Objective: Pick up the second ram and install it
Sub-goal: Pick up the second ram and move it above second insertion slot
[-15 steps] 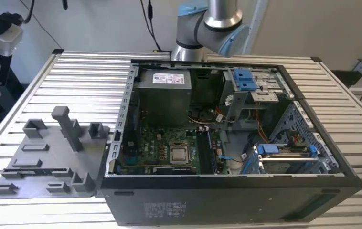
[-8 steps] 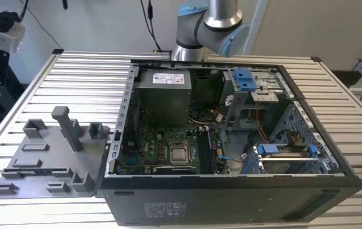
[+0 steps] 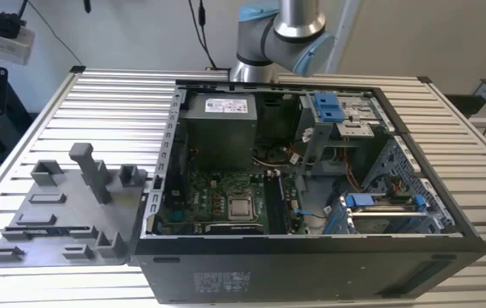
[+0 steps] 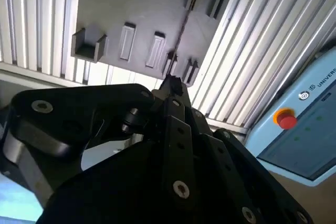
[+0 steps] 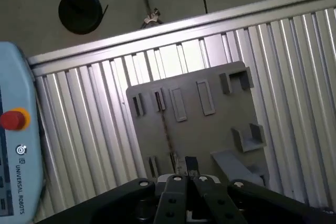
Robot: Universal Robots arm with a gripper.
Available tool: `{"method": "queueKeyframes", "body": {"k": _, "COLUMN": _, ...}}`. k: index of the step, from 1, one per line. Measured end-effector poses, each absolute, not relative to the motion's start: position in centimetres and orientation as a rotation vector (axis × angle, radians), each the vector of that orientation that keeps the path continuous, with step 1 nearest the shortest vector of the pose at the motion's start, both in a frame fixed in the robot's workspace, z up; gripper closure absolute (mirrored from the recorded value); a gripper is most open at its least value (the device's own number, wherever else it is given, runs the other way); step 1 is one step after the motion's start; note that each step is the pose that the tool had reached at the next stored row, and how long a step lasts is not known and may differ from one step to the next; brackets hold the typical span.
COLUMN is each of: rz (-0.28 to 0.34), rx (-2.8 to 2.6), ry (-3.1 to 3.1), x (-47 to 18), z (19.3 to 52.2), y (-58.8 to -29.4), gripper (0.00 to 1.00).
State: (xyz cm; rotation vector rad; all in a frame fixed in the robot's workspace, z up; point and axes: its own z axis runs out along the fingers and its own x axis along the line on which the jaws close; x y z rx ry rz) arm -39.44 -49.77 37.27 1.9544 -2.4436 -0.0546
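Exterior view sets the grey fixture plate (image 3: 81, 224) on the desk (image 3: 115, 96) at nine o'clock from the open computer case (image 3: 311, 269). In the first wrist view the second ram (image 5: 165, 129) stands on edge between the plate's slotted blocks, well apart from the hand (image 5: 190, 165), whose fingers are pressed together, empty.

Bright, even light floods the exterior view: the slatted table (image 3: 106, 109) gleams pale, and the open computer case (image 3: 311, 269) sinks into shade inside. The fixture blocks (image 3: 89, 170) throw soft shadows. In the second wrist view, glare bleaches the slats white and the gripper (image 4: 171, 83) shows near-black.
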Motion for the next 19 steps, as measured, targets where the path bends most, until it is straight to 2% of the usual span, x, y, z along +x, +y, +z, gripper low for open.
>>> {"method": "queueKeyframes", "body": {"k": 19, "rz": -0.046, "rx": 2.267, "ry": -2.157, "x": -39.43, "z": 36.95, "y": -49.77, "gripper": 0.89}}
